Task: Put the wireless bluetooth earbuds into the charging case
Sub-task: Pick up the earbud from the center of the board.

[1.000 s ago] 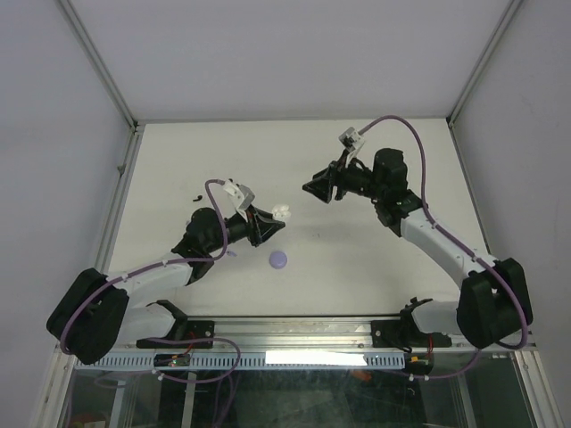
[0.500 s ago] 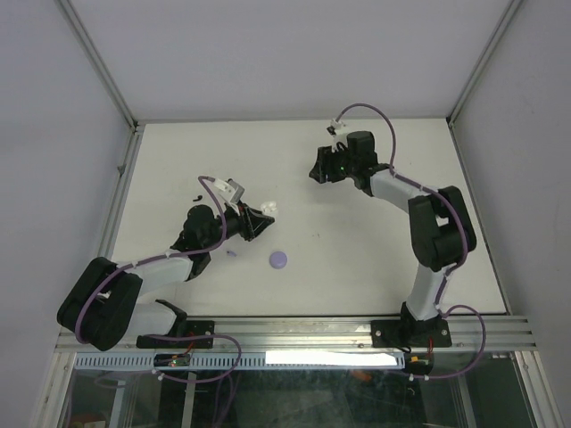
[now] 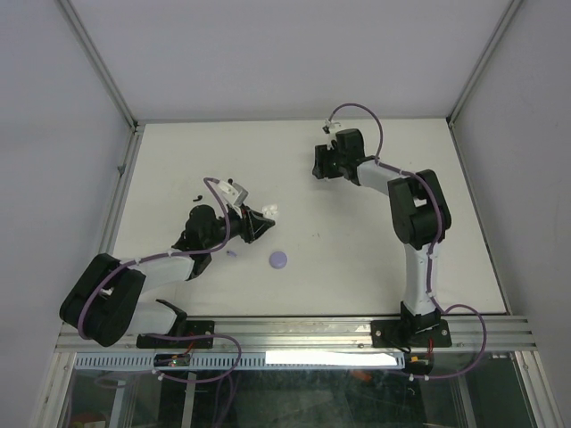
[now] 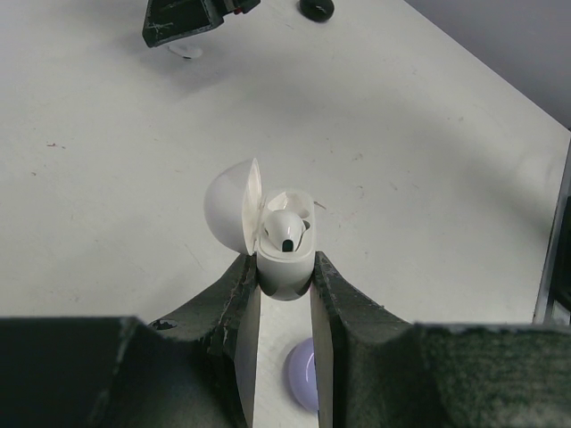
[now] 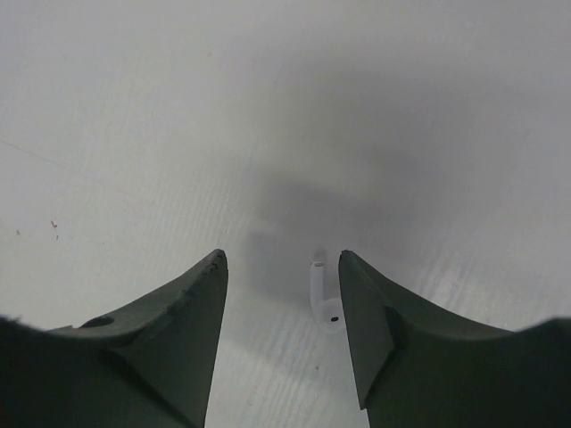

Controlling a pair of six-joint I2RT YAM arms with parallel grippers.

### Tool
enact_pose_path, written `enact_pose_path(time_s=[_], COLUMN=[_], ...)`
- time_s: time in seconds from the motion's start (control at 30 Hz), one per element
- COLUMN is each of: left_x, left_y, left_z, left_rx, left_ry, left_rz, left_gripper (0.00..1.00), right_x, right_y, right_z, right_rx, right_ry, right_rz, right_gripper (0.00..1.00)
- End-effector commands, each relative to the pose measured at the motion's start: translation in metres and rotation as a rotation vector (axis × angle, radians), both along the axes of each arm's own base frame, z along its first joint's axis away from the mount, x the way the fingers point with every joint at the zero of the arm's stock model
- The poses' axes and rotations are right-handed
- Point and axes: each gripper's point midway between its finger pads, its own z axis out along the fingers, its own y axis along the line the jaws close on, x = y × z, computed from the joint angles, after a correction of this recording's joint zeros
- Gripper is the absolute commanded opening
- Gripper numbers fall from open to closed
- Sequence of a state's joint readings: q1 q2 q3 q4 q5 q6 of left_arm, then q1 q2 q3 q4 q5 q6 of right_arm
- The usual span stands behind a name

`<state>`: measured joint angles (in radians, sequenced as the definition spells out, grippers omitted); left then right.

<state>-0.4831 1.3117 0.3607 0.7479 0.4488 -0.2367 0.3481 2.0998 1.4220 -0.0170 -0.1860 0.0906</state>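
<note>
My left gripper (image 4: 284,266) is shut on the body of a white charging case (image 4: 285,278), held well above the table. Its lid (image 4: 225,207) hangs open to the left. One white earbud (image 4: 286,231) sits in the case. In the top view the left gripper (image 3: 267,217) holds the case (image 3: 274,212) left of centre. My right gripper (image 5: 281,260) is open and low over the table at the back (image 3: 318,171). A loose white earbud (image 5: 322,300) lies between its fingers, close to the right finger, untouched.
A round lavender case (image 3: 279,259) lies on the table just in front of the left gripper, also seen under its fingers (image 4: 305,375). A tiny lavender piece (image 3: 230,253) and a tiny black piece (image 3: 194,196) lie near the left arm.
The right arm swung back toward the far side and its open gripper came down around the loose white earbud. The left gripper shifted slightly, still holding the open case.
</note>
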Motion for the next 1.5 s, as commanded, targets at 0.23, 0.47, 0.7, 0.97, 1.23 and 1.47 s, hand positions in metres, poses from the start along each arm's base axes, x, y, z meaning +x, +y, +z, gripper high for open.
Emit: enact_pose_path(time_s=[0.23,0.47,0.7,0.97,1.23,1.47], left_x=[-0.001,-0.002,-0.004,-0.007,-0.007,-0.007], left_y=[-0.005,-0.006,-0.007,-0.008,-0.008,-0.007], left_z=[0.012,0.011,0.012,0.013,0.015,0.015], left_rx=[-0.009,-0.009,-0.014,-0.021,-0.028,-0.026], left_ry=[-0.071,-0.063,-0.061,-0.057,-0.060,-0.062], left_rz=[-0.051,-0.061,-0.072,-0.083,-0.082,-0.077], left_gripper=[0.00,0.00,0.00,0.00,0.00,0.00], right_x=[0.003,-0.024,-0.050,-0.072,-0.072,-0.044], right_y=[0.004,0.016,0.018,0.005,0.005,-0.018], right_z=[-0.005,-0.012,-0.006,-0.006,0.033,0.057], right_rx=[-0.021,-0.050,-0.056,-0.122,-0.119,-0.222], right_ry=[0.034,0.098,0.141,0.192,0.097,-0.021], right_rz=[0.051,0.188,0.258,0.250,0.230,0.104], right_gripper=[0.54,0.52,0.51,0.51,0.51,0.51])
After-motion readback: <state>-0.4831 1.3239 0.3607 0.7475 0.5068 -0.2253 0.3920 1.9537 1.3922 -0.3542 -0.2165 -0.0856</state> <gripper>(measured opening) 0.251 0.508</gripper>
